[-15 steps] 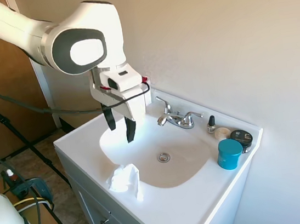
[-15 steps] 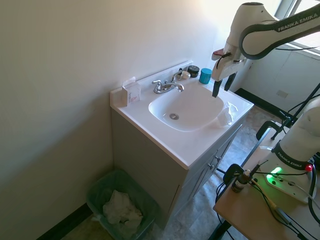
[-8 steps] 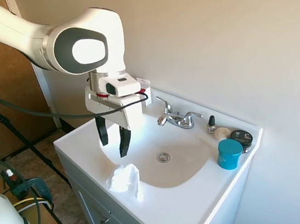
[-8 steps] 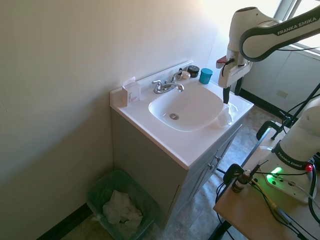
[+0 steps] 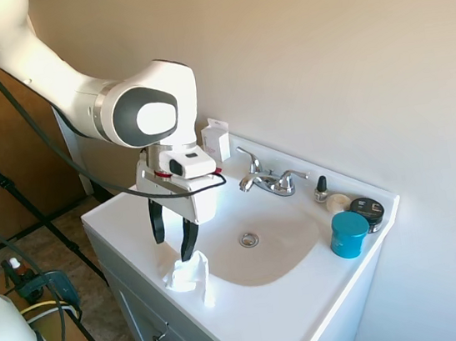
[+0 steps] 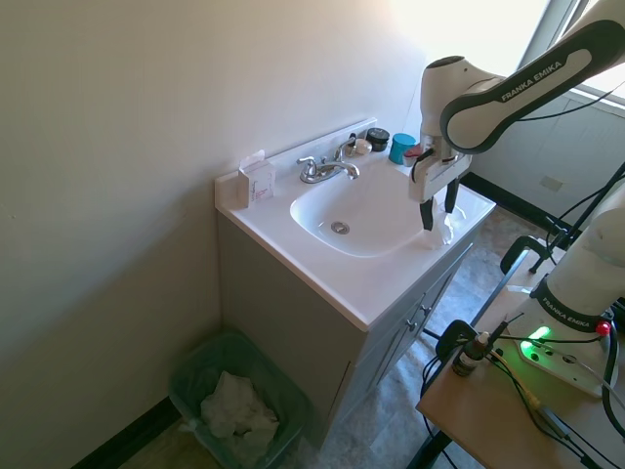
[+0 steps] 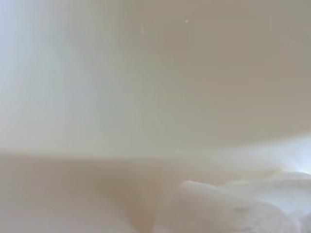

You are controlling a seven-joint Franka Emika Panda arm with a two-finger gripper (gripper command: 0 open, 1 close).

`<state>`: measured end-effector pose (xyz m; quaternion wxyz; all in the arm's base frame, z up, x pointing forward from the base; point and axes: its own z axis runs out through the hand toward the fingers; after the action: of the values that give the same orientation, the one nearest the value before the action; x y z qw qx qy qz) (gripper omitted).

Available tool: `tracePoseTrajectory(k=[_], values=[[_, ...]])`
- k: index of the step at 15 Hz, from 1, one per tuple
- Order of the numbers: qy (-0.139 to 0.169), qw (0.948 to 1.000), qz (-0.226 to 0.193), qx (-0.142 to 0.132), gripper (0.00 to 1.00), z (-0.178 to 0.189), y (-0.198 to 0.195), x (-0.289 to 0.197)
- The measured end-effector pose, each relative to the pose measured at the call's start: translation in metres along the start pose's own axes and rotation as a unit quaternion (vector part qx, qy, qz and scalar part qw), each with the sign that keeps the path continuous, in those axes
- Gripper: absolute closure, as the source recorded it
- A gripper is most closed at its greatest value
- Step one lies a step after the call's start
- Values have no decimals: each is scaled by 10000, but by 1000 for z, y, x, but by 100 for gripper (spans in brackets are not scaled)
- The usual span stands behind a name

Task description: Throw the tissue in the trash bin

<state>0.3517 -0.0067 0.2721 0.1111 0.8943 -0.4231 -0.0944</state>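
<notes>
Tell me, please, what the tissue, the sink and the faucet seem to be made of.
Tissue: thin soft paper, matte white, crumpled into irregular folds. Sink: probably glazed ceramic or a moulded composite, smooth glossy white with soft reflections. Faucet: metal, likely chrome-plated, shiny silver with bright highlights.

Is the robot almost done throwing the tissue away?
Not yet. The gripper is open and sits just above the tissue, which lies on the counter at the front edge of the sink. So reaching the tissue looks done, and grabbing it is the step in hand. Left to do: close on it, lift it, carry it to the trash bin on the floor beside the cabinet, and drop it in.
</notes>
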Motion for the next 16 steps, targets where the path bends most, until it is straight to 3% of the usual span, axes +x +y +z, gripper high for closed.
tracePoseTrajectory(k=[5, 6, 16], values=[[42, 9999, 92, -65, 0, 13, -5, 3], [38, 9999, 104, -84, 100, 15, -5, 4], [-40, 9998, 183, -13, 100, 35, -8, 14]])
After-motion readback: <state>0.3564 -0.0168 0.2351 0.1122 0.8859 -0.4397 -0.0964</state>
